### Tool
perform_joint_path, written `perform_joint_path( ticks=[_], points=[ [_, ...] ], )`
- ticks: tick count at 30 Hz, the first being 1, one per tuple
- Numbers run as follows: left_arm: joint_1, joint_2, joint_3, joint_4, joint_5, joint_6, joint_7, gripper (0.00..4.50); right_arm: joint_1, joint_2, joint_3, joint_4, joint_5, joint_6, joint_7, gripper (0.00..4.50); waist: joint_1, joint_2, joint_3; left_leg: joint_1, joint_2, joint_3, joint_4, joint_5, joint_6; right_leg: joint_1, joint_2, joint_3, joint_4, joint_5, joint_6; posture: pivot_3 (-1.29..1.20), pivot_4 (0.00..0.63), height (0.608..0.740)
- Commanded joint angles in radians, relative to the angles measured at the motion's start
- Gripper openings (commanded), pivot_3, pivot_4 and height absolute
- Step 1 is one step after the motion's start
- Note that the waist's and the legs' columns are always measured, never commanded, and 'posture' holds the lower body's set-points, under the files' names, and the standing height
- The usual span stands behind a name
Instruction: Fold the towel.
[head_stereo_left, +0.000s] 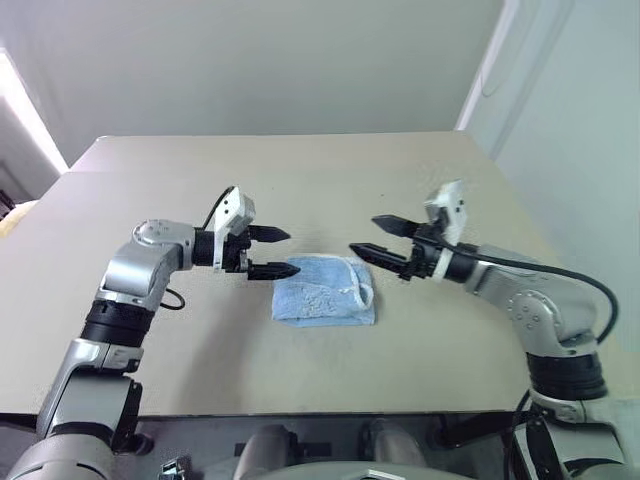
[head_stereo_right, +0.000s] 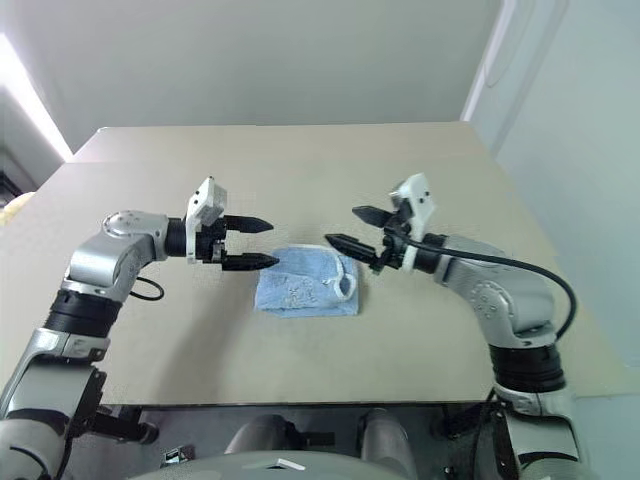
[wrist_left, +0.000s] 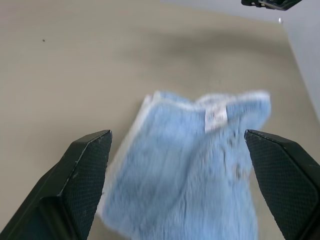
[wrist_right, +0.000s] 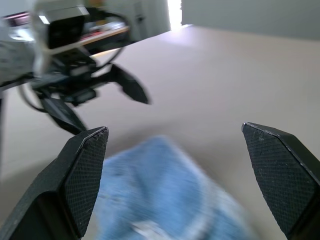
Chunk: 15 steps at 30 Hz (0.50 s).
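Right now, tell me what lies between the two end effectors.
In the left eye view, the folded towel lies on the table between the open left end effector and open right end effector, neither holding it.

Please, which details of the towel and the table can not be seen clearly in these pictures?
- The towel: how many layers it is folded into is hidden, since the top layer covers those below in both eye views.
- The white tag: its print is too small and blurred in the left wrist view.
- The towel's near part is blurred in the right wrist view.
- The table: its near edge is cut off in both wrist views.
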Motion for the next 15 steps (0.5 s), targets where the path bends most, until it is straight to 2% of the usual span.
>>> perform_joint_path(
  ticks=[1,4,9,12,13,15],
  points=[
    [0.017,-0.010,-0.016,0.025,0.047,-0.108,-0.003,4.49,-0.022,0.016,0.087,0.031,-0.035,-0.021,0.043,4.50,0.002,0.000,0.000,0.000,0.000,0.000,0.000,0.000,0.000,0.000,0.000,0.000,0.000,0.000,0.000,0.00,0.000,0.726],
    [0.068,-0.081,-0.036,0.080,0.077,-0.221,0.019,4.49,-0.013,0.035,0.210,0.153,-0.145,-0.060,0.048,4.50,0.000,0.000,0.000,-0.001,-0.001,0.001,0.000,0.000,0.000,0.000,-0.001,0.000,-0.001,0.002,-0.002,0.00,0.000,0.726],
    [0.123,-0.191,-0.136,0.276,0.252,-0.462,0.136,4.49,-0.007,0.123,0.332,0.396,-0.327,-0.137,-0.037,4.50,-0.002,0.000,-0.001,0.001,-0.004,0.002,0.000,0.000,0.000,0.000,0.000,0.000,0.002,0.003,0.001,0.00,0.000,0.726],
    [0.137,-0.211,-0.176,0.353,0.308,-0.569,0.139,4.49,0.018,0.103,0.377,0.406,-0.409,-0.192,-0.031,4.50,0.000,-0.002,-0.007,0.007,-0.001,0.002,0.000,0.000,0.000,0.005,0.002,0.000,0.002,0.003,0.001,0.00,0.000,0.726],
    [0.136,-0.217,-0.176,0.368,0.313,-0.584,0.141,4.49,0.023,0.098,0.383,0.404,-0.424,-0.203,-0.027,4.50,0.000,0.000,-0.009,0.014,0.001,0.001,-0.001,0.000,0.000,0.012,0.001,0.000,0.002,-0.001,0.001,0.00,0.000,0.726],
    [0.128,-0.230,-0.157,0.366,0.282,-0.570,0.128,4.49,0.032,0.089,0.379,0.395,-0.442,-0.218,-0.019,4.50,0.000,0.003,-0.014,0.016,0.003,0.001,-0.001,-0.002,-0.003,0.016,0.000,-0.001,0.000,-0.001,0.002,0.00,0.000,0.726]
  ],
)
